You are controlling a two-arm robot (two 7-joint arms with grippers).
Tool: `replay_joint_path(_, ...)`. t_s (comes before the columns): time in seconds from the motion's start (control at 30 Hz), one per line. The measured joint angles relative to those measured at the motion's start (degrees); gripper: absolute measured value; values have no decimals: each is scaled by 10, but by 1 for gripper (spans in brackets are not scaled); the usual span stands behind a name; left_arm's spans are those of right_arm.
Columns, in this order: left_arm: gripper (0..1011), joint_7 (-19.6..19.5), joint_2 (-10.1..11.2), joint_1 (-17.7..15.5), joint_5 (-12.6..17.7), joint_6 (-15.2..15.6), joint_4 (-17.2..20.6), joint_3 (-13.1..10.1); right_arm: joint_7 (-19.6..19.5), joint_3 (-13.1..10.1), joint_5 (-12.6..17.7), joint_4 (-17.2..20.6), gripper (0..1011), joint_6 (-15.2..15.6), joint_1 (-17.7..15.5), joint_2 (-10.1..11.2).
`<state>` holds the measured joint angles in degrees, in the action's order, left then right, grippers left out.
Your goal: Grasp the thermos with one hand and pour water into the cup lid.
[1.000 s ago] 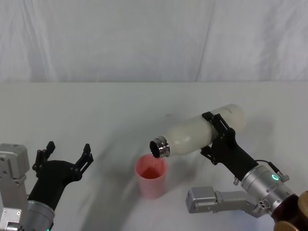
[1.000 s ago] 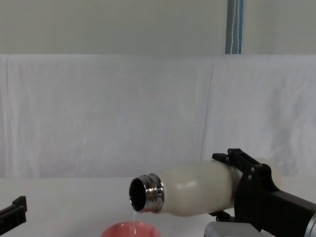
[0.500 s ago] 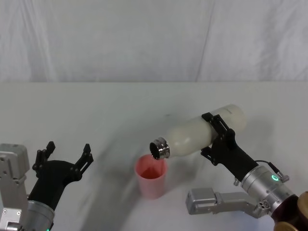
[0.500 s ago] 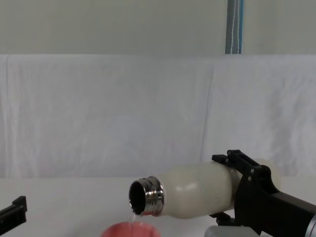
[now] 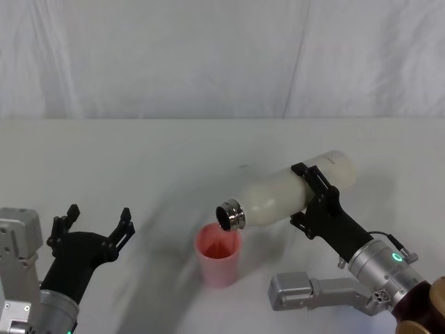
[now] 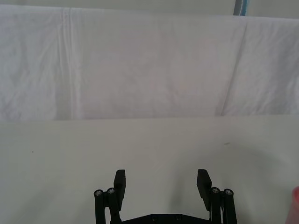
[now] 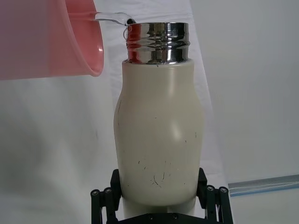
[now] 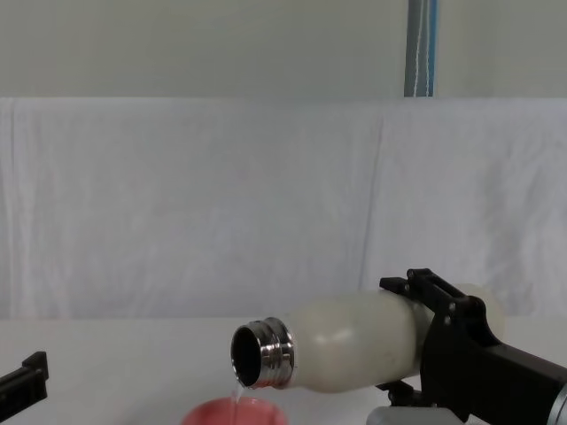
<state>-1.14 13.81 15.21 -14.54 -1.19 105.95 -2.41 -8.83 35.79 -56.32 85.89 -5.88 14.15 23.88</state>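
My right gripper [image 5: 310, 197] is shut on the cream-white thermos [image 5: 278, 195], gripping its body. The thermos lies tilted almost level, steel neck pointing left and slightly down over the pink cup lid [image 5: 220, 255]. The cup lid stands upright on the table with liquid in it. In the right wrist view a thin clear trickle of water [image 7: 114, 17] runs from the thermos [image 7: 159, 140] mouth over the cup lid [image 7: 46, 42] rim. The chest view shows the water [image 8: 236, 396] falling into the cup lid [image 8: 237, 413]. My left gripper [image 5: 97, 220] rests open at the table's near left, apart from both.
The white table [image 5: 139, 153] stretches back to a white cloth backdrop [image 5: 208, 56]. A grey block of the right arm [image 5: 306, 291] lies near the table's front right, close to the cup lid.
The thermos neck has dipped a little lower toward the cup lid while water keeps trickling. The left arm has not moved.
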Motion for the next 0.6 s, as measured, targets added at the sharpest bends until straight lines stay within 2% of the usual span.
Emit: replay_joint_path(0.6,1001,0,0,0,0,0,0,0,-2,0,0,1,951,0,1,0)
